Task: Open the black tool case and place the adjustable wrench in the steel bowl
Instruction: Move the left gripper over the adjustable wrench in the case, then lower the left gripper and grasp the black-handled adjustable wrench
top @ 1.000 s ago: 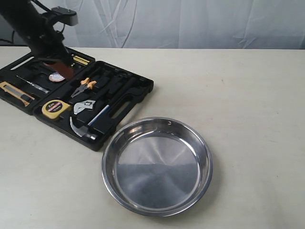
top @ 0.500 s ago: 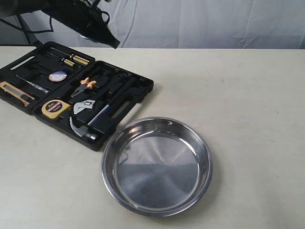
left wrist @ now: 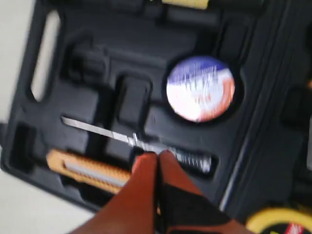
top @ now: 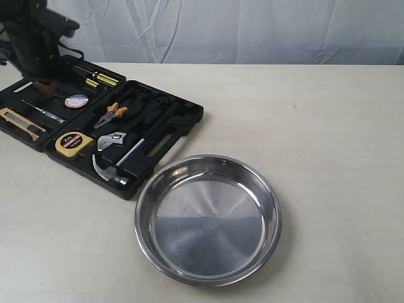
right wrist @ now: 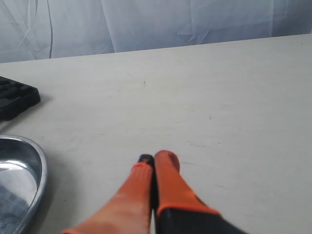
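The black tool case (top: 185, 120) lies open at the left of the table, tools in its recesses. The adjustable wrench (top: 112, 140), silver head and black handle, rests in the case between the orange-handled pliers (top: 112, 114) and the hammer (top: 107, 172). The steel bowl (top: 275, 208) stands empty in front of the case, to its right. My left gripper (left wrist: 157, 155) is shut and empty, hovering over the case's left half (left wrist: 122, 53) near a slim screwdriver (left wrist: 117, 135). In the exterior view it (top: 43, 84) is far from the wrench. My right gripper (right wrist: 155, 160) is shut above bare table.
The case also holds a yellow tape measure (top: 74, 142), a round tape roll (left wrist: 200, 87), an orange utility knife (left wrist: 87, 166) and screwdrivers (top: 100, 79). In the right wrist view the bowl's rim (right wrist: 38, 163) and a case corner (right wrist: 17, 100) show at one side. A grey curtain hangs behind.
The left arm rose from over the tape roll, swung high across the back, and has come down again over the far-left end of the case. Case, tools and bowl have not moved.
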You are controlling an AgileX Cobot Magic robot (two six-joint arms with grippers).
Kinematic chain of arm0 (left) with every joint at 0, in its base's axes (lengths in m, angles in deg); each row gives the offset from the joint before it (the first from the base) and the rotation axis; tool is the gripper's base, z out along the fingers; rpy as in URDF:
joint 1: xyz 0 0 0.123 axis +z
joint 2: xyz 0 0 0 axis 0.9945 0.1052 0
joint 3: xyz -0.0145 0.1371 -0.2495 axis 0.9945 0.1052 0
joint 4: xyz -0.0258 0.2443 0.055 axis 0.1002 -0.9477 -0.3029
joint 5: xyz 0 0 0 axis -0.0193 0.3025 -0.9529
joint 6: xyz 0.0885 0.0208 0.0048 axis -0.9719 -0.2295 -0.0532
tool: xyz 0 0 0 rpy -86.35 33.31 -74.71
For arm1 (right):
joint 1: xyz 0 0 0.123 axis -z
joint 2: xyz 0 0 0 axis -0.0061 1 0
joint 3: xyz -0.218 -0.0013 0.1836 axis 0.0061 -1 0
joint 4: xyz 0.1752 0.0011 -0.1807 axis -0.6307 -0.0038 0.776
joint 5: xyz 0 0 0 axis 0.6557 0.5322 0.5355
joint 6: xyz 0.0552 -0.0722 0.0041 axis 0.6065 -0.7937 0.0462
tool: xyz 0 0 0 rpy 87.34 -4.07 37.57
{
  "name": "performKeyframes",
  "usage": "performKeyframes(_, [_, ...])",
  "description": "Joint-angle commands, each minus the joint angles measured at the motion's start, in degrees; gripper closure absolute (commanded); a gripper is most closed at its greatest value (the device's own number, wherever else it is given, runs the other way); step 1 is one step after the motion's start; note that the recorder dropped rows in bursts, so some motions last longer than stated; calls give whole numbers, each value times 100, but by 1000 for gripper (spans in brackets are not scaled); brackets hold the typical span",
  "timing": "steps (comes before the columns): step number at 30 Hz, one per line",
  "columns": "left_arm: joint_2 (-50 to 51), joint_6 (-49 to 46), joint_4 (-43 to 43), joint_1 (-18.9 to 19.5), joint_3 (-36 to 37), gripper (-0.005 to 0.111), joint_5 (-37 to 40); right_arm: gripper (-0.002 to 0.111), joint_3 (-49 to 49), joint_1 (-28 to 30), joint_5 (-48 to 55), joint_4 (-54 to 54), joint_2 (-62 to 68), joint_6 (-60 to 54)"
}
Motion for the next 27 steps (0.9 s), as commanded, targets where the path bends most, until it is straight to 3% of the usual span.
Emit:
performKeyframes(1, [53, -411, 1365, 84, 2, 106, 1171, 108, 16, 25, -76, -37, -37, -23])
performKeyframes(6, [7, -1328, 3173, -92, 51, 106, 1469, 108, 16, 25, -76, -47, -37, -23])
performKeyframes(12, [73, -2354, 3696, -614, 87, 106, 1469, 108, 16, 25, -76, -47, -37, -23])
performKeyframes(18, [73, -2269, 3765, -694, 87, 106, -919, 108, 16, 25, -76, -47, -37, -23])
performKeyframes(21, [73, -1934, 3450, -681, 87, 106, -1672, 108, 16, 25, -76, -47, -37, -23])
performKeyframes(23, [73, -1656, 2696, -681, 87, 106, -1845, 108, 16, 25, -65, -44, -37, -23])
performKeyframes(27, [61, -600, 848, -681, 87, 106, -1294, 108, 16, 25, -65, -44, -37, -23])
